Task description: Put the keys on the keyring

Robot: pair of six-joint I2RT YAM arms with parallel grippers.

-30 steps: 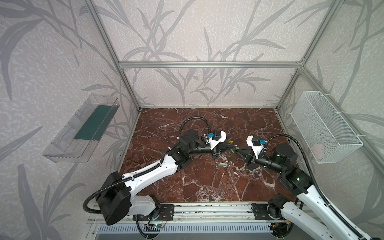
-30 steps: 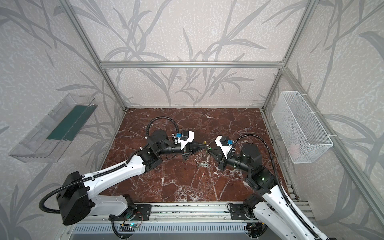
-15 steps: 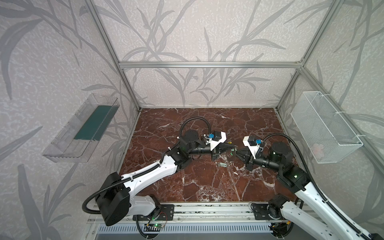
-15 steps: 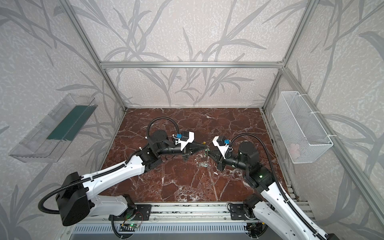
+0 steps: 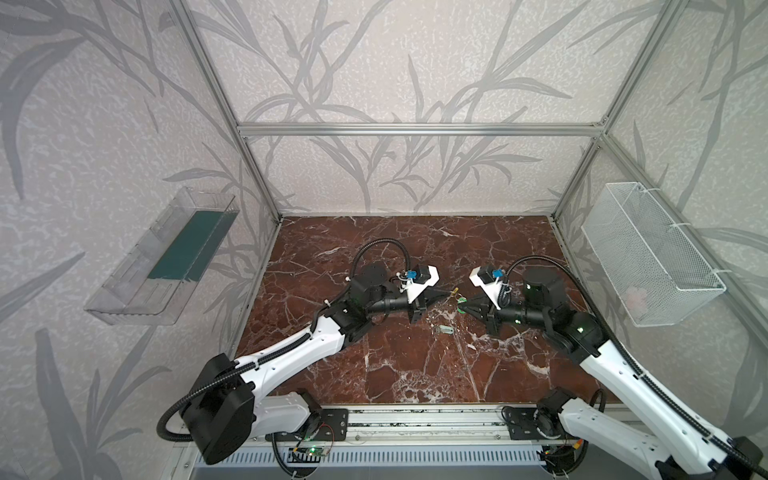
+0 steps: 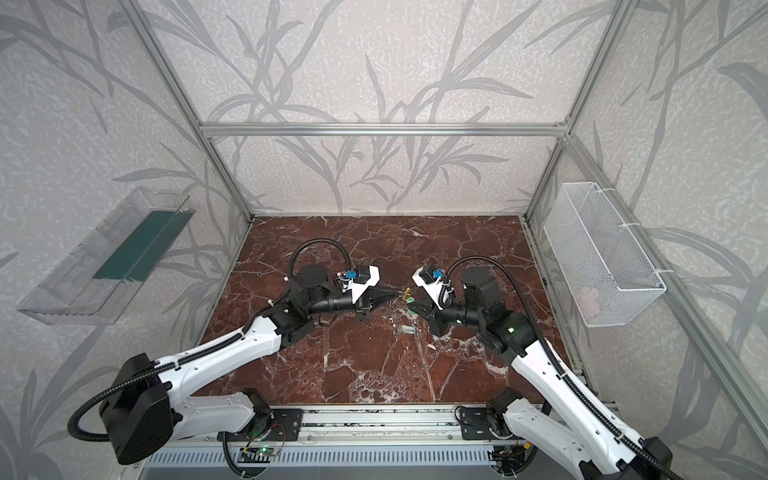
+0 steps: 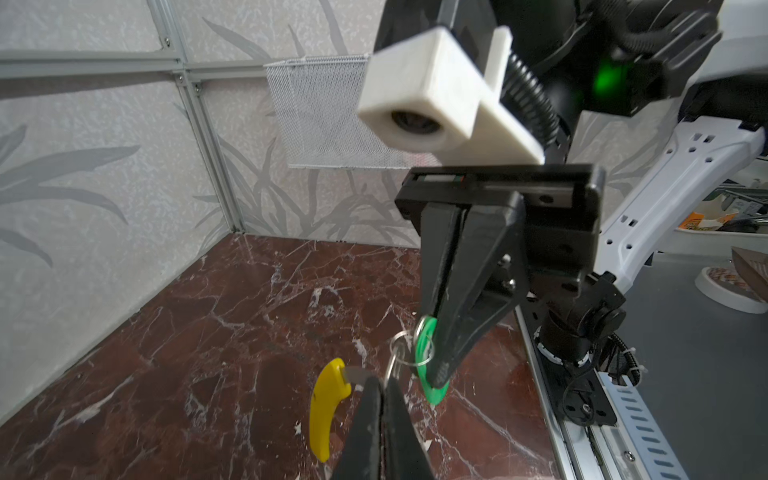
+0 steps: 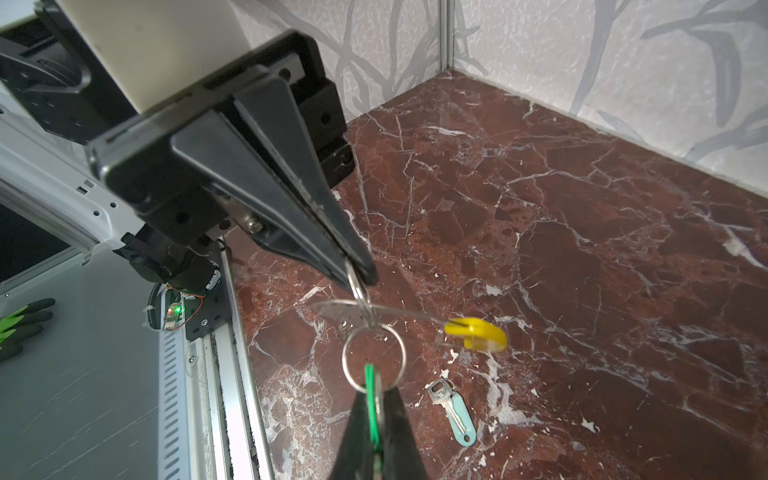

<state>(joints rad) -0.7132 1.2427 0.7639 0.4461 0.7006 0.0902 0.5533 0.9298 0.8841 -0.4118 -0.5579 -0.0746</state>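
Yellow key (image 8: 478, 332) seemingly on keyring (image 8: 373, 357). Pale key (image 5: 446, 329) loose, 6 o'clock of it in a top view. Left gripper (image 8: 359, 272) pinches the ring; right gripper (image 7: 440, 370) clamps green tag (image 7: 434, 395).

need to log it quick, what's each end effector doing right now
left end effector: closed, pinching the small metal ring
right end effector: closed on the green tag

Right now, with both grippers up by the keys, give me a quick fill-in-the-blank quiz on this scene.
1. The held key in the shut right gripper has a ___ head.
2. The dangling key on the keyring, its head clear of both grippers, has a ___ head.
3. The pale blue key lies on the ___, off the keyring.
Missing words: green; yellow; table.
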